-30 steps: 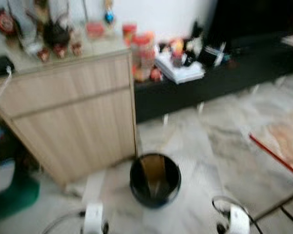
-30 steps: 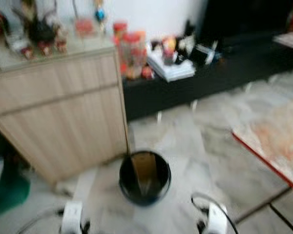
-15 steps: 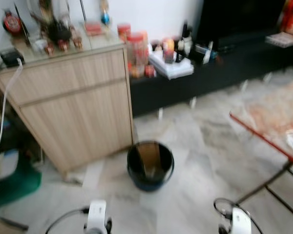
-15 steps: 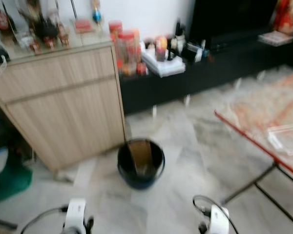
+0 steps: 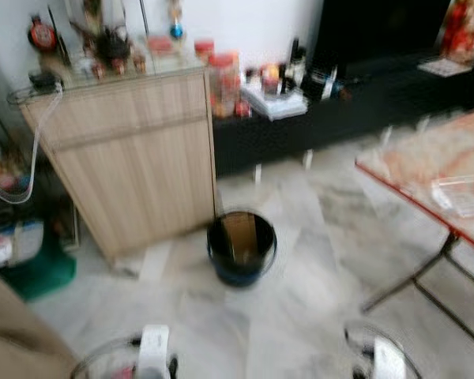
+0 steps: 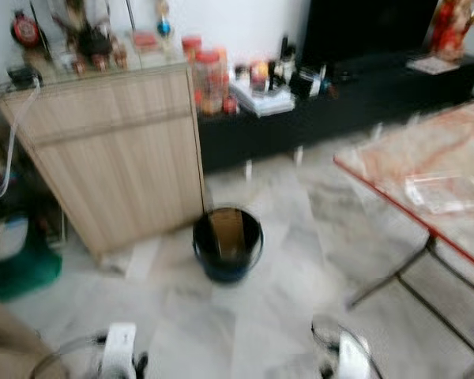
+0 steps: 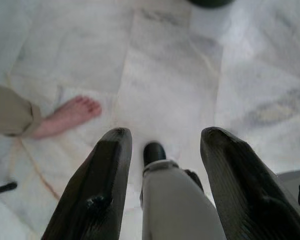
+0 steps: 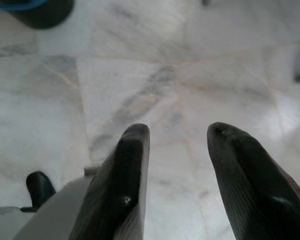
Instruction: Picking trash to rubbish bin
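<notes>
Both end effectors [image 7: 165, 145] [image 8: 179, 137] gape empty over marble floor [image 5: 300, 316], bin [image 5: 241, 246] beside cabinet [image 5: 134, 166].

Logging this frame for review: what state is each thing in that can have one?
Bin: upright on the floor, no lid, something brown inside.
Cabinet: doors shut, top cluttered.
Left gripper: open, holding nothing, over floor.
Right gripper: open, holding nothing, over floor.
Folding table: standing.

Bin [image 5: 241, 246] farther off, camera backed away.
</notes>
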Controlling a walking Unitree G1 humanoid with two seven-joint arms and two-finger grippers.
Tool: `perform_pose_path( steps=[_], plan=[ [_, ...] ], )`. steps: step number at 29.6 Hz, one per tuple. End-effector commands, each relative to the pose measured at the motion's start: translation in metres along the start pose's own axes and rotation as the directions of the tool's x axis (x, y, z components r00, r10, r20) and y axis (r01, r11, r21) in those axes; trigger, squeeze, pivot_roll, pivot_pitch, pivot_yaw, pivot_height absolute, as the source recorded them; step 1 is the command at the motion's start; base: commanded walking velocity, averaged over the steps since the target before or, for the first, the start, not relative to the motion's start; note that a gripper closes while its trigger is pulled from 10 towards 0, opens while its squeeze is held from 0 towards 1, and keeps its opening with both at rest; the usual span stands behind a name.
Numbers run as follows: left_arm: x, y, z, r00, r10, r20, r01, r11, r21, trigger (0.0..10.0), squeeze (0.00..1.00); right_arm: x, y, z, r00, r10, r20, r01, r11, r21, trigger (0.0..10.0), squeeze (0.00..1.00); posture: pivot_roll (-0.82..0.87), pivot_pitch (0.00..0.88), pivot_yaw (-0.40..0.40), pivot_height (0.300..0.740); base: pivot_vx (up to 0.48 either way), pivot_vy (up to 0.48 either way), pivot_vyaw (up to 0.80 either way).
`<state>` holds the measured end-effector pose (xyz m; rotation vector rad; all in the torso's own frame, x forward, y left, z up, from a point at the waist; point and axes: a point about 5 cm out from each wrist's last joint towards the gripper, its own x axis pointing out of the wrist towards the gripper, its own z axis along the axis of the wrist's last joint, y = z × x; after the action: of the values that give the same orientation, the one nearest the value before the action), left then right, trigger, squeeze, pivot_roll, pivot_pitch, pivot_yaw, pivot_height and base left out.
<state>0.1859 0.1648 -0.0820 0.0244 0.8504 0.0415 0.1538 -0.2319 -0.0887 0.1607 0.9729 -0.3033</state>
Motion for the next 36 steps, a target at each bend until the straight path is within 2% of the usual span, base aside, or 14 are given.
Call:
perform_pose_path(
  steps=[1,7,8,16,36],
  plan=[
    [0.0009,-0.0025,0.003,1.0,-0.008,0.006,0.007,1.0,0.009,10.0,0.0,0.0002,-0.0021,0.0028,1.0,-0.011,0.009,0.011,1.0,0.001,10.0,0.0,-0.07,0.024,-0.044,0.74,0.0,0.0,0.0],
    [0.0011,-0.0037,0.0033,1.0,-0.013,0.004,0.012,1.0,0.015,10.0,0.0,0.0002,-0.0048,0.004,1.0,-0.023,0.012,0.023,1.0,0.001,10.0,0.0,-0.08,0.018,-0.046,0.74,0.0,0.0,0.0],
    [0.001,-0.0042,0.003,1.0,-0.014,0.002,0.014,1.0,0.017,10.0,0.0,0.0002,-0.0061,0.0042,1.0,-0.03,0.004,0.03,0.999,-0.02,10.0,0.0,-0.08,0.015,-0.046,0.74,0.0,0.0,-0.79],
    [0.0009,-0.0057,0.0023,1.0,-0.02,-0.002,0.02,1.0,0.024,10.0,0.0,0.0001,-0.0087,0.0035,0.999,-0.041,-0.007,0.041,0.999,-0.027,10.0,0.0,-0.09,0.0,-0.044,0.74,0.0,0.0,-0.78],
    [0.0018,-0.0047,0.0051,1.0,-0.022,0.001,0.022,0.999,0.034,10.0,0.0,-0.0001,-0.011,0.0042,0.998,-0.058,-0.002,0.058,0.998,-0.019,10.0,0.0,-0.08,0.0,-0.04,0.74,0.0,0.0,-0.78]
  ],
)
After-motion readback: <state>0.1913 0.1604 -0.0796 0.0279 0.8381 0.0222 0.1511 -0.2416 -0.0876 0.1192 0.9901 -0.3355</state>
